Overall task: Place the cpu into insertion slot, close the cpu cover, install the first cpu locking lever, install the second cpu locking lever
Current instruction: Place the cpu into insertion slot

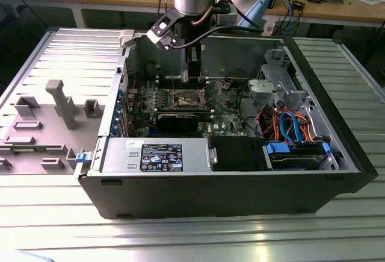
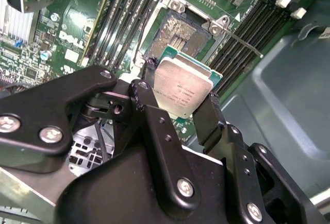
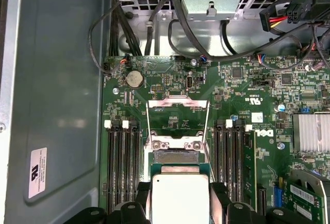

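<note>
The gripper (image 2: pixel 180 94) is clenched on the cpu (image 2: pixel 183 80) by two opposite edges, hanging over the open insertion slot (image 2: pixel 181 33). Light, stiff and thin, the chip probably suits such edge grips (the slot's pins look fragile).

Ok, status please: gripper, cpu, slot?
Gripper shut on cpu; cpu close to slot, not seated; cover open, nothing blocking.
</note>
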{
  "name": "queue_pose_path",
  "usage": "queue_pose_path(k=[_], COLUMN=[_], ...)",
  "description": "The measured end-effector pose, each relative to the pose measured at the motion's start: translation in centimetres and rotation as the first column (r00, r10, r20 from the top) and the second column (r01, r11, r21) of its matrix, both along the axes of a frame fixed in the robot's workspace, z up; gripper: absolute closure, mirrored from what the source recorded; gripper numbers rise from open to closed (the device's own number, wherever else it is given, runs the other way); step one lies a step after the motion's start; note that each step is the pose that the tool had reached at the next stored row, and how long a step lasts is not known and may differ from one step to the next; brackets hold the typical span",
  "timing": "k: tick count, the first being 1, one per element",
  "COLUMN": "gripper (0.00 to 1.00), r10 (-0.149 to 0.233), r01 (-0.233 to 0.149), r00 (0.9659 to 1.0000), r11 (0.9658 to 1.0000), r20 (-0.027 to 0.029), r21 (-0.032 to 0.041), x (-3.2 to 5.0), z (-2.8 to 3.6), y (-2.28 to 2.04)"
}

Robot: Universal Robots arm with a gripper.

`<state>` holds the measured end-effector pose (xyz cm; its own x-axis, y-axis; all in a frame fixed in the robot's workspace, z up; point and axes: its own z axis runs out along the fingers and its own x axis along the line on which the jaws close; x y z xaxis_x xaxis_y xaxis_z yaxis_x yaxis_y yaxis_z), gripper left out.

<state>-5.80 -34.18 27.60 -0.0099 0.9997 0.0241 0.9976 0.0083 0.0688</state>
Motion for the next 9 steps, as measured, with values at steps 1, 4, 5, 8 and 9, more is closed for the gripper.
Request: queue_pose_path(k=[1,4,5,8,9], gripper=[0.46,0.46,0.46,0.46,0.46], r10=[0.000,0.001,0.001,0.003,0.003], r01=[0.000,-0.001,-0.001,-0.003,-0.003], r00=[1.0000,1.0000,1.0000,1.0000,1.0000], r11=[1.0000,1.0000,1.0000,1.0000,1.0000], r20=[0.0000,0.0000,0.0001,0.0001,0.0000], r21=[-0.0001,0.0000,0.0001,0.0002,0.0002], x=[0.00,-0.05,-0.07,-0.10,-0.13], z=[-0.18,-0.71,-0.87,-1.36,-1.52], y=[0.01,0.01,0.01,0.01,0.01])
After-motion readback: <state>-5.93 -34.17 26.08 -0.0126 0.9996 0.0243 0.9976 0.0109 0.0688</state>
